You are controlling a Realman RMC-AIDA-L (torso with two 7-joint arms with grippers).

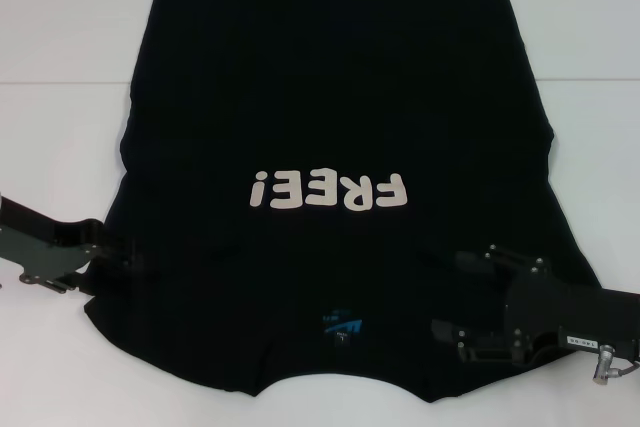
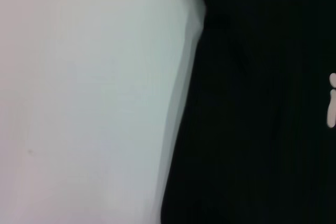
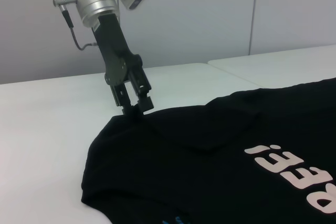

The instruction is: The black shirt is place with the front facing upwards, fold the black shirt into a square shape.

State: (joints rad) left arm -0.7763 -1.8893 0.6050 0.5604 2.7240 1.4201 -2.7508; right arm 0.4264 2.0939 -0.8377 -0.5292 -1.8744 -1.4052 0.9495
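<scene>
Head view: black shirt (image 1: 330, 127) spread flat on white table (image 1: 60, 37), front up, white "FREE!" lettering (image 1: 330, 190) upside down from here, blue neck label (image 1: 343, 326) toward near edge, collar end closest to robot, hem at far side. Sleeves look tucked in, so outline roughly a trapezoid. Left gripper (image 1: 118, 255) down at shirt's near-left corner, by the shoulder, tips right on the fabric edge. Right gripper (image 1: 450, 297) over near-right shoulder area, black on black, but open, not holding cloth.

Left wrist view: only table (image 2: 79, 98) on one side and shirt (image 2: 252, 108) on the other, cloth edge running between. Bit of the lettering, the "!" (image 2: 332, 100), at frame border. No fingers in shot.

Right wrist view: looks across shirt (image 3: 210, 150) toward left gripper (image 3: 135, 107) farther off. Silver wrist w/ green light, black fingers pointing down, tips wide apart on shirt's corner edge; cloth rises slightly to a small peak there, but not clamped on the fabric yet. Lettering (image 3: 294, 169) near, sliver of blue label (image 3: 176, 220) at bottom border. Table (image 3: 42, 129) white, grey wall (image 3: 210, 19) behind.
</scene>
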